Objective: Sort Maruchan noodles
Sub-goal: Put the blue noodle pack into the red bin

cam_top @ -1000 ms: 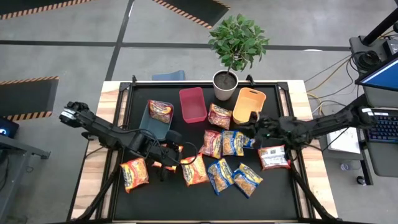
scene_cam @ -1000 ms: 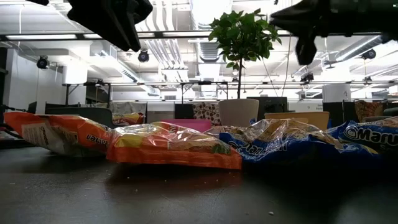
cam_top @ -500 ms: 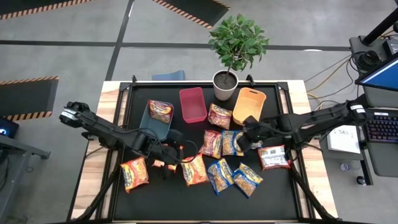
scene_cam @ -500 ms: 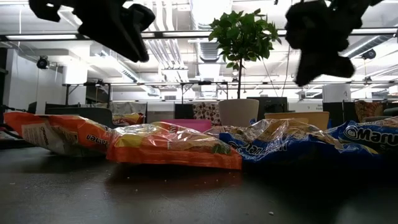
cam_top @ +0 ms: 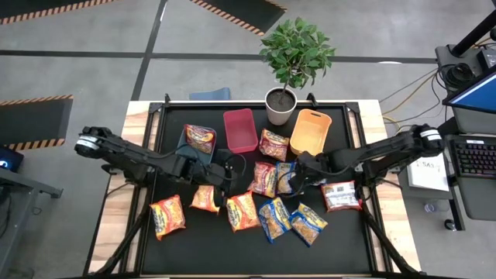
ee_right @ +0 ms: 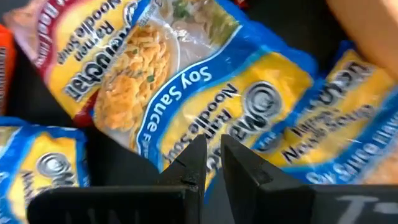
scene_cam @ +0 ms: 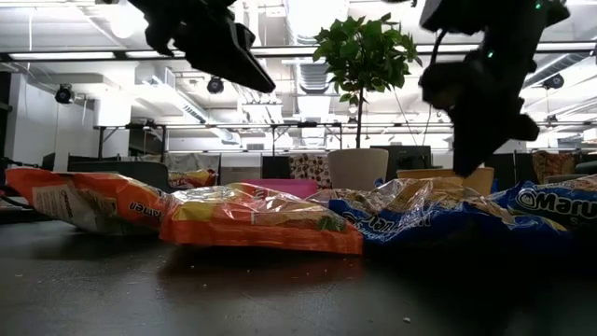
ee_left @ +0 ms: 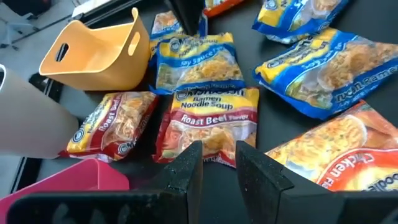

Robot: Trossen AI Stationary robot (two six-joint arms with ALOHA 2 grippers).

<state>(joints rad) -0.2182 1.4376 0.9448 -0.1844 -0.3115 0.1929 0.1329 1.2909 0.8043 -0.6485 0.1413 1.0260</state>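
High view: the left gripper (cam_top: pixel 232 172) hovers beside the red-maroon Roast Beef packet (cam_top: pixel 264 178); the right gripper (cam_top: pixel 293 180) is over the blue Soy Sauce packet (cam_top: pixel 291 177). The remaining packets lie scattered on the black table (cam_top: pixel 194 240), in front of the teal bin (cam_top: pixel 186 147), red bin (cam_top: pixel 239 130) and orange bin (cam_top: pixel 311 131).
Low view: both grippers hang above the packets; neither holds one.
Left wrist view: fingers (ee_left: pixel 186 171) narrowly parted, empty, pointing at the Roast Beef packet (ee_left: pixel 208 124); probably widen them before descending.
Right wrist view: fingers (ee_right: pixel 193 163) nearly together, empty, above the Soy Sauce packet (ee_right: pixel 211 99); advice: open, then pinch a crinkled edge, avoiding the overlapping neighbour.
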